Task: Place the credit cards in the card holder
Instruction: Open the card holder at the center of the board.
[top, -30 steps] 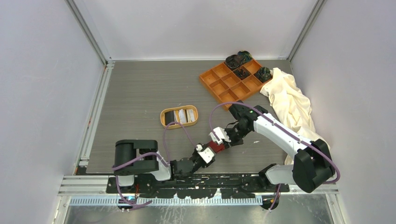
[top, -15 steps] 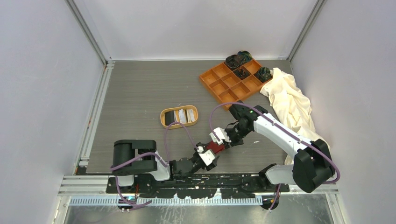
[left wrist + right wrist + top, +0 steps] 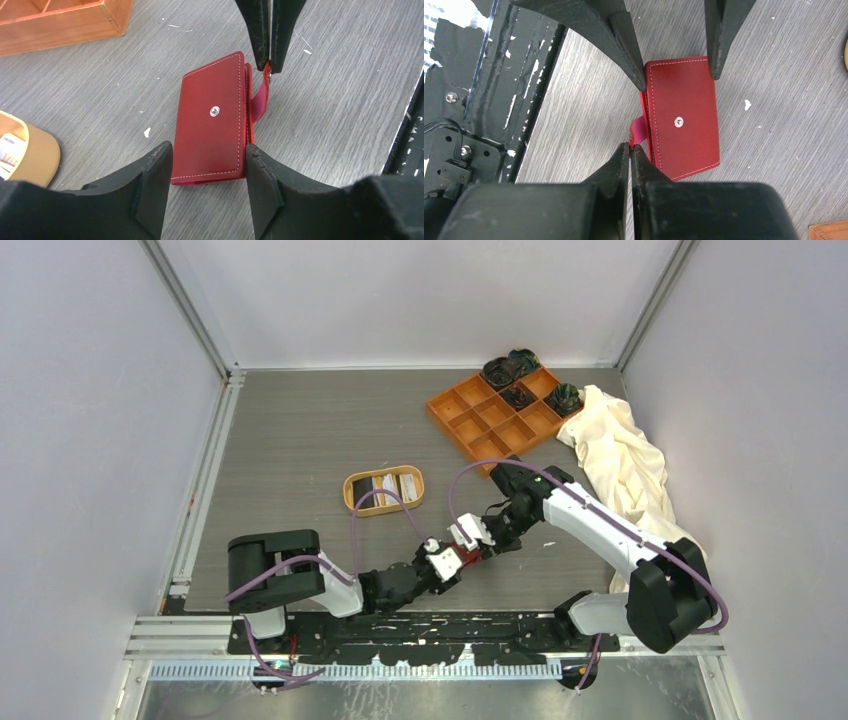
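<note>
The red card holder (image 3: 215, 120) hangs closed above the table, snap stud showing, also in the right wrist view (image 3: 681, 125) and the top view (image 3: 463, 556). My left gripper (image 3: 207, 152) is open, its fingers (image 3: 155, 170) either side of the holder's near end, apart from it. My right gripper (image 3: 630, 147) is shut on the holder's pink-red snap tab (image 3: 260, 95), which sticks out sideways. In the top view the left gripper (image 3: 445, 562) and the right gripper (image 3: 470, 545) meet over the holder. The credit cards (image 3: 388, 488) lie in the oval tan dish (image 3: 350, 490).
An orange twelve-compartment tray (image 3: 470, 415) with dark items in its far cells stands at the back right. A cream cloth (image 3: 625, 455) lies beside it. The black base rail (image 3: 499, 75) runs just near the holder. The dish's edge (image 3: 40, 155) shows left of my left gripper.
My left arm swung and its gripper moved a little farther from the base, its open fingers now straddling the holder's near end. The right gripper stayed shut on the tab.
</note>
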Tool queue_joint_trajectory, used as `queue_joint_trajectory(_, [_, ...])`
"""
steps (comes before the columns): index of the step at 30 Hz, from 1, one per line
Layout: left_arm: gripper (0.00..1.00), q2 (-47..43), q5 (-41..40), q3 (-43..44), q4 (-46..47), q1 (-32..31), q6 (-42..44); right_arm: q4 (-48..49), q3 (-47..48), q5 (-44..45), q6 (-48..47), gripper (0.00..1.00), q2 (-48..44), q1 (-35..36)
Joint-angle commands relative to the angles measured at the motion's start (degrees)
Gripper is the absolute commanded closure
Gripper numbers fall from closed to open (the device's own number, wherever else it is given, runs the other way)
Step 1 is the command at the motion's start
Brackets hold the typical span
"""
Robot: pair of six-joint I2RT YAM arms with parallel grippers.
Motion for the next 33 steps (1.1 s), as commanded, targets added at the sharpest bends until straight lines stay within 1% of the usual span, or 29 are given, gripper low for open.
queue_joint_trajectory(1, [0.48, -0.80, 1.73, 1.81, 0.67, 0.46, -1.25, -0.98, 0.83, -2.10, -0.97, 0.92, -1.02, -0.26])
queue_joint_trajectory(3, [0.54, -0.43, 1.73, 1.75, 1.10, 0.79, -1.49, -0.94, 0.83, -2.11, -1.00, 0.92, -1.01, -0.27])
queue_joint_trajectory(6, [0.60, -0.38, 1.73, 1.47, 1.55, 1.41, -1.99, -1.03, 0.83, -2.15, -1.04, 0.92, -1.03, -0.29])
queue_joint_trajectory(8, [0.68, -0.77, 1.93, 1.22, 1.55, 2.12, -3.04, -1.10, 0.83, -2.13, -1.15, 0.92, -1.03, -0.25])
queue_joint_trajectory(9, [0.73, -1.04, 2.24, 1.12, 1.47, 2.49, -3.54, -1.11, 0.83, -2.15, -1.15, 0.92, -1.00, -0.25])
queue_joint_trajectory(11, [0.86, -1.56, 3.00, 1.02, 0.95, 3.15, -4.10, -1.20, 0.79, -2.17, -1.23, 0.92, -1.02, -0.26])
queue_joint_trajectory(13, [0.98, -2.28, 4.01, 1.06, -0.24, 3.93, -6.49, -1.12, 0.83, -2.19, -1.31, 0.92, -0.92, -0.27])
queue_joint_trajectory(14, [1.00, -2.69, 4.19, 1.10, -0.86, 4.20, -7.39, -1.18, 0.83, -2.17, -1.32, 0.92, -0.89, -0.25])
queue_joint_trajectory(18, [1.00, -4.35, 4.19, 0.90, -3.05, 5.08, -10.47, -1.22, 0.83, -2.10, -1.36, 0.92, -0.86, -0.26])
queue_joint_trajectory(22, [1.00, -5.62, 4.94, 0.09, -3.29, 6.23, -14.92, -1.26, 0.83, -2.08, -1.41, 0.92, -0.75, -0.26])
queue_joint_trajectory(27, [1.00, -5.71, 8.80, 0.04, -3.91, 7.48, -22.00, -1.60, 1.00, -2.00, -1.67, 0.92, -0.21, -0.31])
queue_joint_trajectory(33, [1.00, -6.93, 11.38, -0.55, -4.39, 9.04, -27.39, -1.88, 1.01, -2.35, -2.07, 0.92, -0.67, -0.25])
